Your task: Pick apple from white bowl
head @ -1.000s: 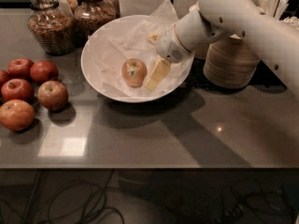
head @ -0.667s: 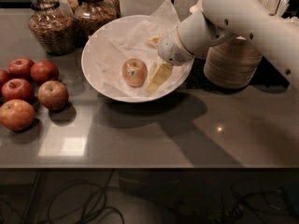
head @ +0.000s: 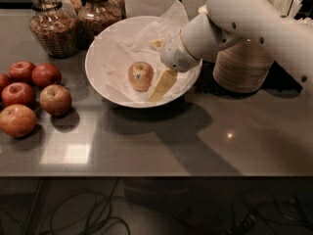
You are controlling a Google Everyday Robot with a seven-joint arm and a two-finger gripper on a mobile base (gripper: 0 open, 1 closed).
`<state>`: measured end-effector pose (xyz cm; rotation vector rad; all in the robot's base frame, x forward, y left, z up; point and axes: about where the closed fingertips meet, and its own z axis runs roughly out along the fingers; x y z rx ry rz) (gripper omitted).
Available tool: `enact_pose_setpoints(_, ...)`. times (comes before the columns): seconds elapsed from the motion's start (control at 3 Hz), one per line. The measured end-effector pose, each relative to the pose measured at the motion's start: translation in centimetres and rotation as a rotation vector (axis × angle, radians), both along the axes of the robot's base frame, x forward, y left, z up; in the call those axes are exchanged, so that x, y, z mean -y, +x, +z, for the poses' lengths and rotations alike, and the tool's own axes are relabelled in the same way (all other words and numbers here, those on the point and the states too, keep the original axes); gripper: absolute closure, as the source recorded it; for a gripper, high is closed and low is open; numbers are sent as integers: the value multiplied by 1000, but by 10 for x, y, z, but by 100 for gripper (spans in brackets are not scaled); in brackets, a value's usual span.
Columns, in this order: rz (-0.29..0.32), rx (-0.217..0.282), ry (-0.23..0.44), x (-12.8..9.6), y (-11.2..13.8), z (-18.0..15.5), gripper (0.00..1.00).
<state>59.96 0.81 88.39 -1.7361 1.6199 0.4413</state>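
Dark grey tabletop (head: 205, 141) is carrying everything we are watching, and we are taking the white bowl (head: 92, 58) as our anchor. To the left of the bowl, red apples (head: 39, 94) are sitting in a cluster. Glass jars (head: 51, 31) are standing behind it, and a stack of beige bowls (head: 242, 67) is just to its right.

Inside the bowl, on crumpled white paper (head: 117, 48), the pale apple (head: 140, 76) is lying near the middle with its sticker facing us. The claw (head: 163, 84) is reaching in over the bowl's right rim, slanting down and leftward. The apple is lying just beside it on its left, seemingly not touching.

We are judging that the coming move is a short sideways shift toward the apple. The claw is released. Against the earlier frame, the claw is shifted slightly sideways over the bowl, while the apple is staying put.
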Motion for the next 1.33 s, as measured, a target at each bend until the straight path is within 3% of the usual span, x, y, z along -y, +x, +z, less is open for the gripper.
enact_pose_setpoints(0.33, 31, -19, -45, -22, 19, -19, 8)
enact_pose_setpoints(0.67, 33, -19, -46, -24, 20, -19, 3)
enact_pose_setpoints(1.0, 33, -19, -46, -24, 20, -19, 11)
enact_pose_setpoints(1.33, 33, -19, -46, -24, 20, -19, 36)
